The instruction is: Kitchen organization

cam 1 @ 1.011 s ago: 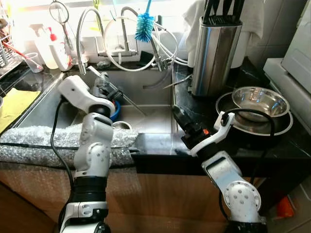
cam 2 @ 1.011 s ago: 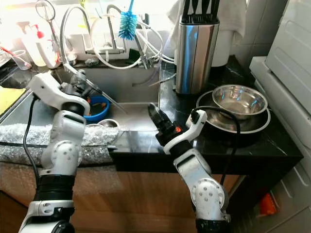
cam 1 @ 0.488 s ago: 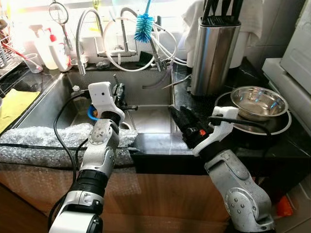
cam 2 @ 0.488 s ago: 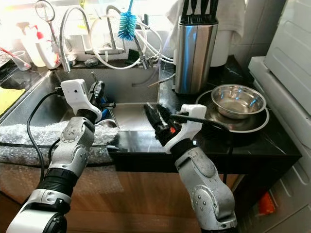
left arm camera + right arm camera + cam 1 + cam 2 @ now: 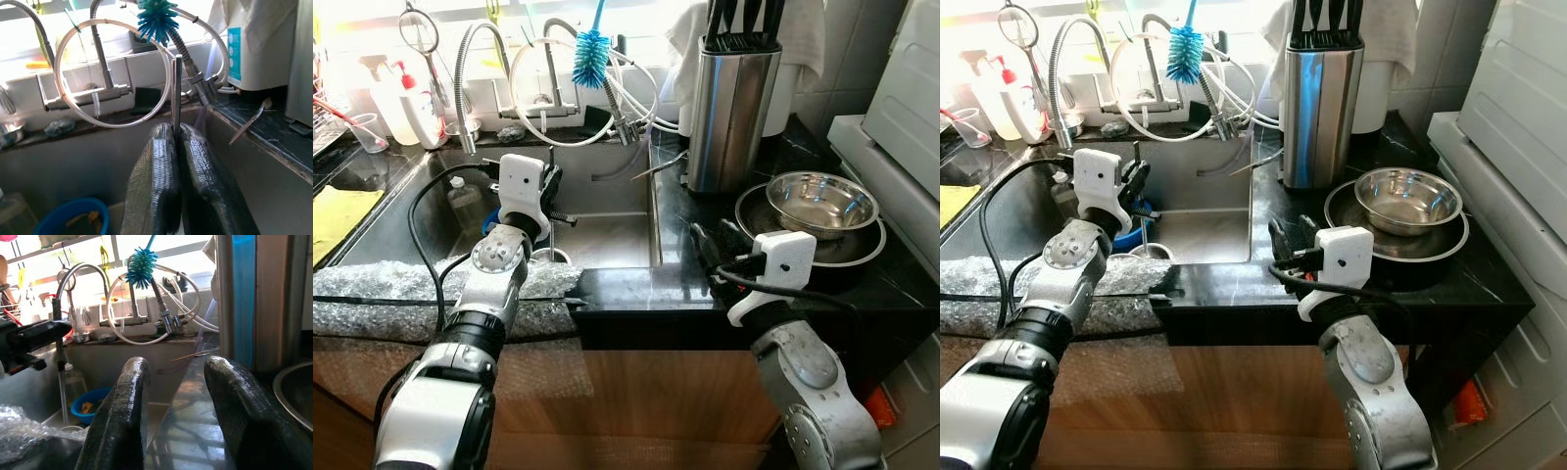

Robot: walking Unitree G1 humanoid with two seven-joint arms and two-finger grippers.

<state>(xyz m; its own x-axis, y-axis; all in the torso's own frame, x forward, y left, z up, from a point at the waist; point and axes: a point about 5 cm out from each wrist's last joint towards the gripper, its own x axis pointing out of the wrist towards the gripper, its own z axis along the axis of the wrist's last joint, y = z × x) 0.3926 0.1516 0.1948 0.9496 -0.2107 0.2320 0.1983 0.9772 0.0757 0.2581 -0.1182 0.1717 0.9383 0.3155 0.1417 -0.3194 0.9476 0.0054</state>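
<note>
Over the steel sink [image 5: 607, 240], left gripper [image 5: 176, 147] pinched tight on a thin flat metal utensil [image 5: 177, 93] standing upright (bristly teal brush [image 5: 157, 14] at twelve o'clock in the wrist view). Right gripper [image 5: 178, 382] above the glossy black counter [image 5: 675, 279], ribbed fingers spread wide, holding nothing. At two o'clock, round steel bowl [image 5: 820, 201] beside cylindrical knife block [image 5: 729, 108]; blue bowl [image 5: 90, 404] low in the sink.

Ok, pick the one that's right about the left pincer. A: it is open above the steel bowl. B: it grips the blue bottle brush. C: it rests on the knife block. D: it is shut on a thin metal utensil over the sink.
D: the left wrist view shows the left pincer closed on a thin metal utensil, held upright over the sink.
</note>
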